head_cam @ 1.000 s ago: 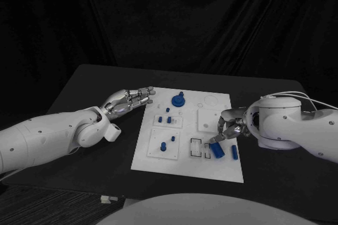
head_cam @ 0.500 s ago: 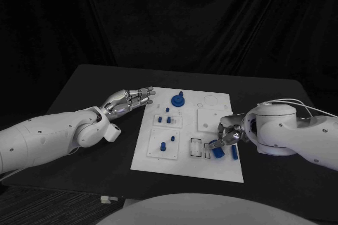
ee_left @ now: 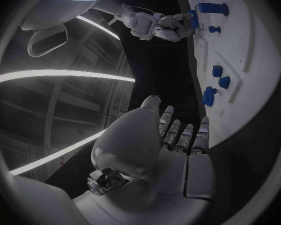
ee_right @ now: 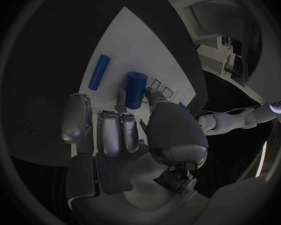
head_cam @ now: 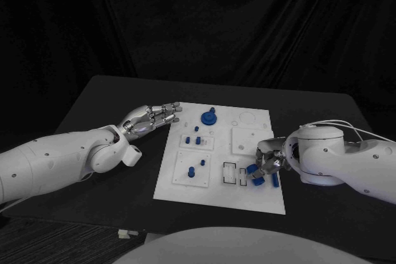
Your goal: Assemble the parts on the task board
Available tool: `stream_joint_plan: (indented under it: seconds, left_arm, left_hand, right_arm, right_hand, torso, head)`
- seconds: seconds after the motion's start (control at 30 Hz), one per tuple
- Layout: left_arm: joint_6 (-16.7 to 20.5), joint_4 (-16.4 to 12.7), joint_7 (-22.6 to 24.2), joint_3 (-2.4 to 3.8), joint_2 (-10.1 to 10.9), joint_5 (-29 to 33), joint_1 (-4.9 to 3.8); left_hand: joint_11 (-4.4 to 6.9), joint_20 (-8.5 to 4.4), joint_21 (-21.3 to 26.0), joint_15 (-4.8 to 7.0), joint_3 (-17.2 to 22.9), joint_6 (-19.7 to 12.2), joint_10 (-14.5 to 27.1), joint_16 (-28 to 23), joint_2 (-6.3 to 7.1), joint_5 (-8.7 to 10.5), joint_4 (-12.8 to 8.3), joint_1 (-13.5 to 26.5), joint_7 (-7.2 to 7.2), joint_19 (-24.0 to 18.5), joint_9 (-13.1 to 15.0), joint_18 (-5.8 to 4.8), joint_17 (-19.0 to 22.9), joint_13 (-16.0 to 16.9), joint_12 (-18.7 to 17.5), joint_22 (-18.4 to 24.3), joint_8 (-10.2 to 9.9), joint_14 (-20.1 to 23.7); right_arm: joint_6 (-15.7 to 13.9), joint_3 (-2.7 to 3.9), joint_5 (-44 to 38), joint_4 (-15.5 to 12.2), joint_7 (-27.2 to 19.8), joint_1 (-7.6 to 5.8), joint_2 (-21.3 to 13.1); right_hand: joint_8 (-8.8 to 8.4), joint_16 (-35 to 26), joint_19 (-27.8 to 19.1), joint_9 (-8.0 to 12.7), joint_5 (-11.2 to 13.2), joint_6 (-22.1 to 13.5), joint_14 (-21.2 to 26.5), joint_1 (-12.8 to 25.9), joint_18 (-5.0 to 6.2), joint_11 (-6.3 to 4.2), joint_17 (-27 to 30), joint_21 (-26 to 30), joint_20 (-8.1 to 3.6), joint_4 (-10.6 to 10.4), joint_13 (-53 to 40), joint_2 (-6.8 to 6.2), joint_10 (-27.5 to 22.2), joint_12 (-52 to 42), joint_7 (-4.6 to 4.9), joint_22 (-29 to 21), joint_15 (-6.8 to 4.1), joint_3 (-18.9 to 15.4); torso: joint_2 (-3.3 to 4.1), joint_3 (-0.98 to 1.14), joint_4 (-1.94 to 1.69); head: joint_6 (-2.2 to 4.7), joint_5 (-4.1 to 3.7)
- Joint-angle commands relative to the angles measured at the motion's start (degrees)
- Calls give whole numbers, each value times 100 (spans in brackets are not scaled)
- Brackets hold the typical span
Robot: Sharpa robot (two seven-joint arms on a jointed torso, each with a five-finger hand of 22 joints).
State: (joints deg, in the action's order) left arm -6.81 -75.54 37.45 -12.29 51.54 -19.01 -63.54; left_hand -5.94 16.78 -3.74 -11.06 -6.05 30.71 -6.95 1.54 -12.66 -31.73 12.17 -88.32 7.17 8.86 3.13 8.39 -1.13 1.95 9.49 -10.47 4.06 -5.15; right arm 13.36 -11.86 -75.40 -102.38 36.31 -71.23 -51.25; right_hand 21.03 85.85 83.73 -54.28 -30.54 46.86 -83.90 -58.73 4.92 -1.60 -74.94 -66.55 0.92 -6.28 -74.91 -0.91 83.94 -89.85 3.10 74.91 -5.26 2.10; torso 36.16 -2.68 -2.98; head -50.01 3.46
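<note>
Head view: right hand [head_cam: 264, 168] low over task board [head_cam: 221, 192], at its edge toward right arm, near corner closest to robot. Fingers [ee_right: 118, 122] curled round a short blue cylinder [ee_right: 135, 90]; whether gripped or just nudged, cannot tell, since contact hidden behind thumb. Prob. working cyl. toward the outlined rectangular slots [head_cam: 228, 172] just beside it on board, so hand kept low and close. Longer blue bar [ee_right: 98, 72] lay flat on board beside cyl., apart from fingers, likely waiting its turn.

Left hand [head_cam: 151, 119] off board, past the opposite edge near far corner, over black surface [head_cam: 99, 98]. Fingers loosely extended, fairly narrow spread, holding nothing; seemed parked clear to leave board free for other arm.

Elsewhere on board: blue knob piece [head_cam: 209, 118] at far end, two small blue pegs [head_cam: 192, 140] mid-board, another peg pair [head_cam: 194, 168] nearer robot, all looked seated already. Judged: assembly partway, loose pieces by right hand left to fit.
</note>
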Motion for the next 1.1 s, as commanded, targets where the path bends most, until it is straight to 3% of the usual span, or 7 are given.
stream_joint_plan:
  seconds: [0.03,0.3,0.4,0.53,0.8,1.0,1.1]
  left_arm:
    - [-79,-8,50,5,-12,37,9]
    - [-85,-7,46,5,-15,37,10]
    - [-86,-6,43,5,-14,37,11]
    - [-87,-5,37,5,-16,37,12]
    - [-95,-3,28,5,-22,37,14]
    - [-100,-7,20,5,-14,37,15]
    - [-101,-9,10,5,-5,37,15]
  left_hand:
    - [-15,10,-25,-14,33,32,-40,19,70,-31,-14,10,22,32,6,-75,-8,10,27,-6,20,-37]
    - [-15,10,-25,-14,33,32,-40,19,70,-31,-14,10,22,32,6,-75,-8,10,27,-6,20,-37]
    - [-15,10,-25,-14,33,32,-40,19,70,-31,-14,10,22,32,6,-75,-8,10,27,-6,20,-37]
    - [-15,10,-25,-14,33,32,-40,19,70,-31,-14,10,22,32,6,-75,-8,10,27,-6,20,-37]
    - [-21,10,-29,-17,39,34,-46,21,73,-31,-15,12,26,41,6,-79,-9,10,31,-9,20,-43]
    - [-26,11,-31,-21,45,36,-51,23,73,-33,-16,13,29,47,7,-82,-10,11,35,-11,20,-46]
    - [-26,11,-31,-21,45,36,-51,23,73,-33,-16,13,29,47,7,-82,-10,11,35,-11,20,-46]
  right_arm:
    - [86,-6,-61,30,106,37,13]
    - [16,-6,-132,93,109,82,59]
    - [-42,-6,-172,110,109,91,68]
    - [-154,-6,-204,143,111,98,89]
    - [-315,-6,-223,210,115,112,171]
    - [-603,-6,15,196,77,133,120]
    - [-863,-5,516,159,36,128,15]
  right_hand:
    - [7,-24,1,42,-71,11,-370,-143,-34,29,-84,18,35,121,-1509,33,606,-15,5,897,27,74]
    - [22,-27,7,120,-68,46,-369,-334,-34,12,-69,16,24,368,-1509,56,606,-15,-14,899,12,389]
    - [29,-32,9,165,-339,52,-366,-478,-34,6,-51,19,12,575,-1509,64,606,-15,-18,900,5,668]
    - [46,-38,8,207,-444,58,-363,-594,-33,5,-29,32,11,808,-1509,86,606,-15,-14,897,4,996]
    - [52,-46,15,280,-318,64,-358,-680,-38,24,1,15,18,1115,-1509,37,606,-15,8,903,16,1312]
    - [71,-28,39,381,-397,220,-368,-561,-52,9,-45,-64,20,1182,-1509,46,606,-15,-12,925,11,1483]
    - [-11,3,59,586,-634,378,-383,-244,-61,-13,-116,-123,10,1125,-1509,12,606,-15,-40,940,-5,1727]
  torso:
    - [0,-1,-3]
    - [0,0,-1]
    - [1,-1,1]
    - [3,-1,-2]
    - [0,0,-1]
    - [-3,-2,0]
    - [-3,-1,-3]
  head:
    - [1,-8]
    - [1,-4]
    - [1,-2]
    - [1,-13]
    - [1,-19]
    - [1,17]
    - [1,30]
